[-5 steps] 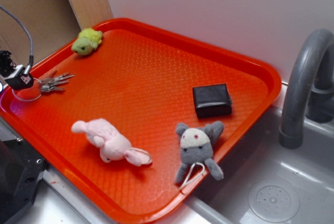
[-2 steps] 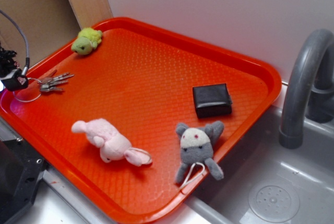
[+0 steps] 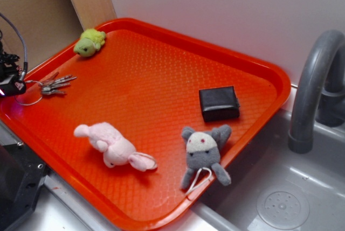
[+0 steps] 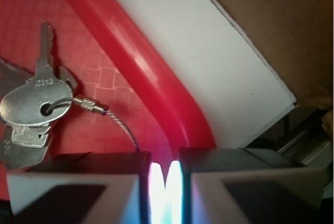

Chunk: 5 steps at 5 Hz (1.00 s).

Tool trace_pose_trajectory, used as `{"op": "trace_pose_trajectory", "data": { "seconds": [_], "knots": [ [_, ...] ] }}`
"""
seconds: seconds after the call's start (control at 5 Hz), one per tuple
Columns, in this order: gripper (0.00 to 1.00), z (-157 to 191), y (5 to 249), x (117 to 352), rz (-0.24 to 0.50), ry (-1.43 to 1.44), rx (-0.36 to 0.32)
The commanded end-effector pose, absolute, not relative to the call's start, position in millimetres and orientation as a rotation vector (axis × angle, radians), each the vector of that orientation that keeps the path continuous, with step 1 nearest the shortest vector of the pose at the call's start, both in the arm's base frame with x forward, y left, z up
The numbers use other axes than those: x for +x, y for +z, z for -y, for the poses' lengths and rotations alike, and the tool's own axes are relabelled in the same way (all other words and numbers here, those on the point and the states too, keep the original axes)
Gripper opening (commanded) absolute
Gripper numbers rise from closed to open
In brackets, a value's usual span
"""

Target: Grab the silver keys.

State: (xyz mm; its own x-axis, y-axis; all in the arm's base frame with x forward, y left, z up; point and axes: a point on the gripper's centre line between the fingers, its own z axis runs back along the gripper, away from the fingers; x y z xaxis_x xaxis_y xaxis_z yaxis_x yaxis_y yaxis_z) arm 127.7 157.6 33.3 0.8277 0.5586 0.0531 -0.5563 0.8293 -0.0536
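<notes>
The silver keys (image 3: 55,84) lie on the orange tray (image 3: 161,75) near its left rim, with their thin wire ring (image 3: 28,100) reaching toward the edge. My gripper (image 3: 12,86) hovers at the tray's far left rim, left of the keys. In the wrist view the keys (image 4: 34,106) lie at the left, and the wire (image 4: 122,127) runs down behind my left finger (image 4: 78,182). My gripper (image 4: 166,157) has its jaws almost together, with only a narrow bright slit between them. Nothing shows in that slit.
On the tray are a green plush (image 3: 89,42) at the back left, a pink plush (image 3: 113,146) in front, a grey plush with a white loop (image 3: 204,154) at the right rim and a black box (image 3: 218,103). A sink and grey tap (image 3: 312,91) are to the right.
My gripper has moved slightly left, still at the tray's left rim. The keys stay where they were.
</notes>
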Motion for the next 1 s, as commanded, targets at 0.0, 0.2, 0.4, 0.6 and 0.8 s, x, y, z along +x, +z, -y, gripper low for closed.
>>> {"op": "trace_pose_trajectory", "data": {
  "seconds": [0.0, 0.2, 0.4, 0.6, 0.8],
  "knots": [
    [0.0, -139.8, 35.7, 134.0, 0.104, 0.516, -0.027],
    [0.0, -134.9, 39.6, 150.1, 0.148, 0.469, -0.064],
    [0.0, -132.3, 44.0, 163.1, 0.18, 0.437, -0.101],
    [0.0, -127.6, 48.7, 166.2, 0.193, 0.395, -0.124],
    [1.0, -130.9, 55.8, 159.4, 0.198, 0.35, -0.101]
  ]
}}
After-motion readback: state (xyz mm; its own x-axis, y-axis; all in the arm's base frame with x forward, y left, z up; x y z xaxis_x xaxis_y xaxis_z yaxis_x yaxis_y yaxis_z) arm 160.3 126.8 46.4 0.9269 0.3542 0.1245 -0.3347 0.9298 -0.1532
